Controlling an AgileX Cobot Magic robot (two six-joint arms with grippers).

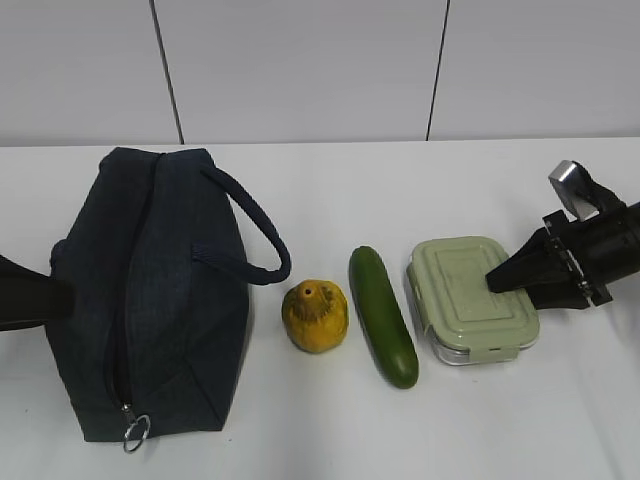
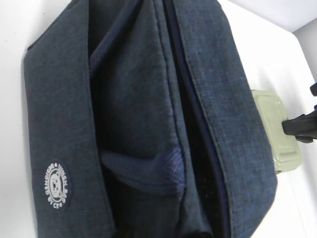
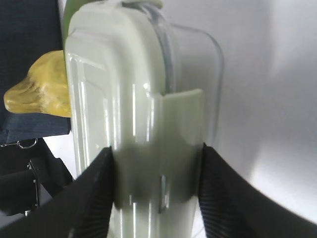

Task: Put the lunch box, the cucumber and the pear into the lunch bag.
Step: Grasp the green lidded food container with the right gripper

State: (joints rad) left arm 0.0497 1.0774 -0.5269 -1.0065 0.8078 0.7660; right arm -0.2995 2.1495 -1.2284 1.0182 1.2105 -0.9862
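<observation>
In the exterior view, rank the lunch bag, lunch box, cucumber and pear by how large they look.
1. lunch bag, by far the largest.
2. lunch box.
3. cucumber, about as long as the box but much narrower.
4. pear, the smallest.
All lie at a similar depth, so nearness hardly skews this.

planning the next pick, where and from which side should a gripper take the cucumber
Probably at the middle of the cucumber, from above, fingers closing across its narrow width. It lies flat on the table, running lengthwise away from the camera, with the pear to its left and the lunch box to its right; both gaps look tight for a finger. A mid-length grip should keep it balanced.
</observation>
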